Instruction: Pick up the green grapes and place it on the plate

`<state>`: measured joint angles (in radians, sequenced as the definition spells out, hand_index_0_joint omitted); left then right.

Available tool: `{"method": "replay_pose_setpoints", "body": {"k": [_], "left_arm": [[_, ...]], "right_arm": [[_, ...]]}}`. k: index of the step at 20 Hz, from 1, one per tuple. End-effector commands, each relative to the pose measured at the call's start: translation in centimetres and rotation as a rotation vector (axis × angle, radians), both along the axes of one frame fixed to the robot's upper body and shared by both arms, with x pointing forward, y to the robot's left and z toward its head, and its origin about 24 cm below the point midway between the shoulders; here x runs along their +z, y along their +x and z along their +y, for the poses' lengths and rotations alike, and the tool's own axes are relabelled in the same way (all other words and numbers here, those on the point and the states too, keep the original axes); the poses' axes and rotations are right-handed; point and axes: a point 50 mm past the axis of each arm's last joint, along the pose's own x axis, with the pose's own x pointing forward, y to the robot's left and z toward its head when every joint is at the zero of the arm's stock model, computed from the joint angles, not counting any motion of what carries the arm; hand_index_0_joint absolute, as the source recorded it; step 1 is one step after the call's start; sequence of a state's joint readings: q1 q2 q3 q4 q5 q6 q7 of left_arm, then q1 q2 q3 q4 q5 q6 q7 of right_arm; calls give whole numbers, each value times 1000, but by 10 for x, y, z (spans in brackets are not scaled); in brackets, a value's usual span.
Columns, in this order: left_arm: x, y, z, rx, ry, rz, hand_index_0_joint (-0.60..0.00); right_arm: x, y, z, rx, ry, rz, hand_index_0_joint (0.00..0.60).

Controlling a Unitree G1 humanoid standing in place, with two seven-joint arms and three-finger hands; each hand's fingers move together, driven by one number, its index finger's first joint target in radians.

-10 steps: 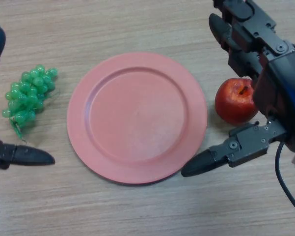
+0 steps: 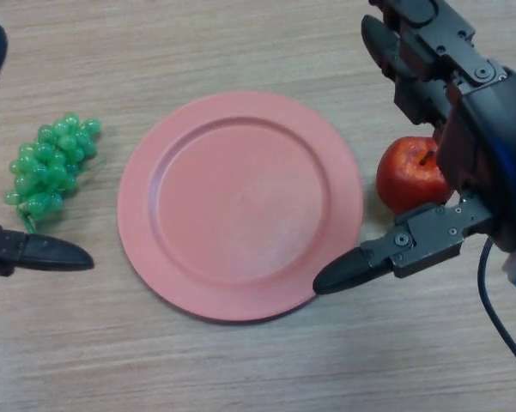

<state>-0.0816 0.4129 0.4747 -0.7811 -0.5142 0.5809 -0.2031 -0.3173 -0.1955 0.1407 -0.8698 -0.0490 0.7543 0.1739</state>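
Head view, wooden table (image 2: 240,369).

Green grapes (image 2: 50,165): lie on the table at far left, just beside the plate's left rim but not touching it. Bunch intact, stem end pointing toward the near edge. Not gripped.

Plate (image 2: 146,249): pink, round, centre of view, flat on the table. Nothing on it.

Left hand (image 2: 34,252): only partly in frame at the left edge. Thumb tip lies near the table just below the grapes' stem end; a second dark fingertip shows at the top-left corner, above the bunch. The two are spread wide with the grapes between them; no contact w/ the fruit visible. Fingers straight, hand wide, holding nothing.

Right hand (image 2: 476,129): large in frame at right, over the red apple (image 2: 408,176). Fingers extend up toward the top edge, thumb reaches down-left so its tip overlaps the plate's lower-right rim. Spread wide, not closed on anything; palm covers the apple's right side. Whether it touches the apple: cannot tell.

Apple sits on the table just right of the plate, stem up.
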Motion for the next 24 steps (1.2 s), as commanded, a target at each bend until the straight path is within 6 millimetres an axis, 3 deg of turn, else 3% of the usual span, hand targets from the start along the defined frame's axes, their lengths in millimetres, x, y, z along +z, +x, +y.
{"method": "replay_pose_setpoints", "body": {"k": [1, 4, 10, 13, 17, 24], "left_arm": [[28, -14, 6, 55, 77, -219, 0], [24, -7, 10, 105, 106, -205, 0], [13, 29, 43, 303, 243, -154, 0], [1, 53, 57, 400, 433, -120, 0], [-7, 70, 75, 502, 600, -80, 0], [-28, 96, 73, 545, 782, -37, 0]], "right_arm": [[27, -11, -5, 30, 29, -215, 0], [26, -8, -6, 33, 22, -204, 0], [26, -9, -6, 35, 28, -201, 0], [26, -12, -7, 25, 28, -205, 0], [27, -17, -9, 17, 22, -212, 0], [32, -26, -14, 11, 32, -232, 0]]}}
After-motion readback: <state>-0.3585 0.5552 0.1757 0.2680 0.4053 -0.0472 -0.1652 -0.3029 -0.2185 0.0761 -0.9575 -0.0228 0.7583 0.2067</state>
